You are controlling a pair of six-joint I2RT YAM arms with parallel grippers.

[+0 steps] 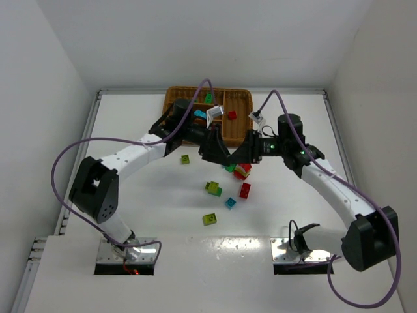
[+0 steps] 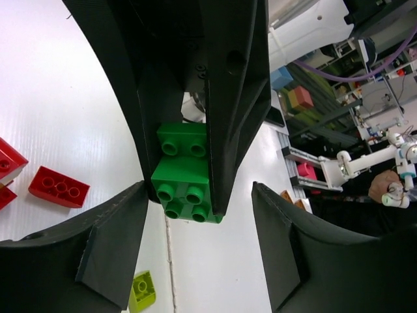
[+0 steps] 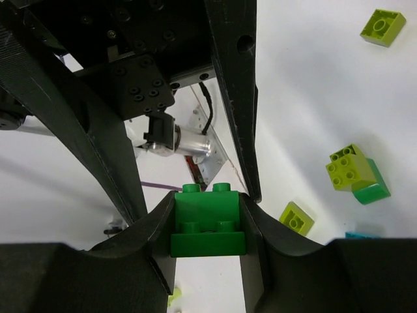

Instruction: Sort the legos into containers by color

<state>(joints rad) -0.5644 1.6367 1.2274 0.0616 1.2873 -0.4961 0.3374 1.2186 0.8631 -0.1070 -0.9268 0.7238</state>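
My right pincer [image 3: 208,228] showing matt black plastic, faint grain running across fingers [image 3: 98,274]. Green brick [image 3: 208,238] looking smooth, glossy plastic, studs catching light. Red brick [image 2: 58,188] shining same way. Table [image 1: 163,202] lying white, smooth, glossy, throwing back lamp glare by my bases. Tray [image 1: 242,98] showing brown smooth wood. Arm shells [image 1: 133,155] gleaming as white plastic. Purple cable [image 1: 56,171] wearing smooth sheath. Base plates [image 1: 127,257] glinting as bare metal.
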